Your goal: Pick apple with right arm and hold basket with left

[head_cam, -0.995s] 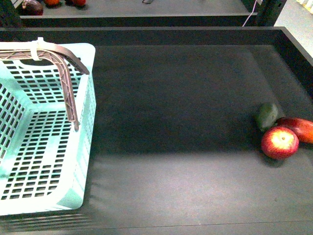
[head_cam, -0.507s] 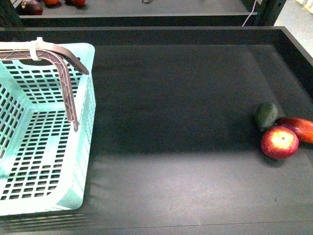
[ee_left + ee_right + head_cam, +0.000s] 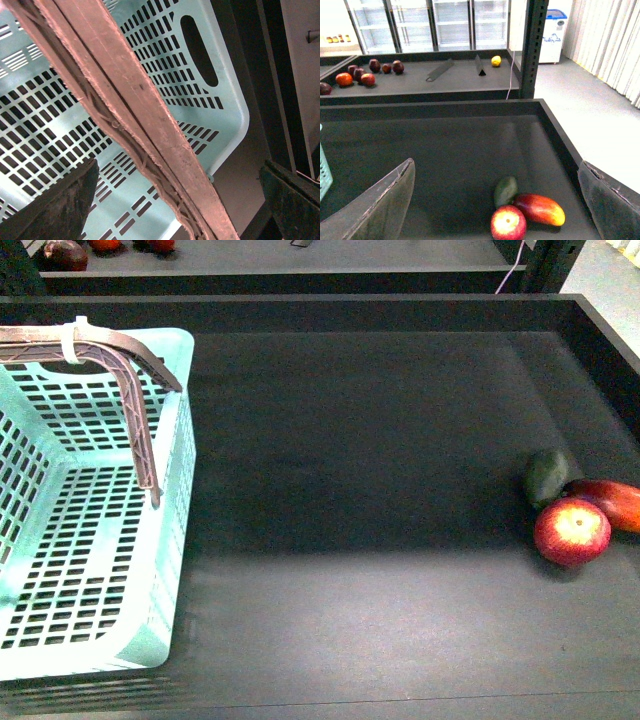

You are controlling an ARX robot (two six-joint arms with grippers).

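The red apple with a yellow patch lies at the right of the dark tray, touching an elongated dark-red fruit and next to a small dark green fruit. The turquoise basket stands at the left with its brown handle raised. No arm shows in the front view. In the right wrist view the apple lies ahead, between the open fingers of the right gripper. In the left wrist view the open left gripper straddles the brown handle above the basket, not touching it.
The tray's raised walls run along the back and right. A second shelf behind holds several dark fruits, a yellow fruit and two dividers. A black post stands at the back right.
The front view has not shifted. The basket and the fruits have not moved.
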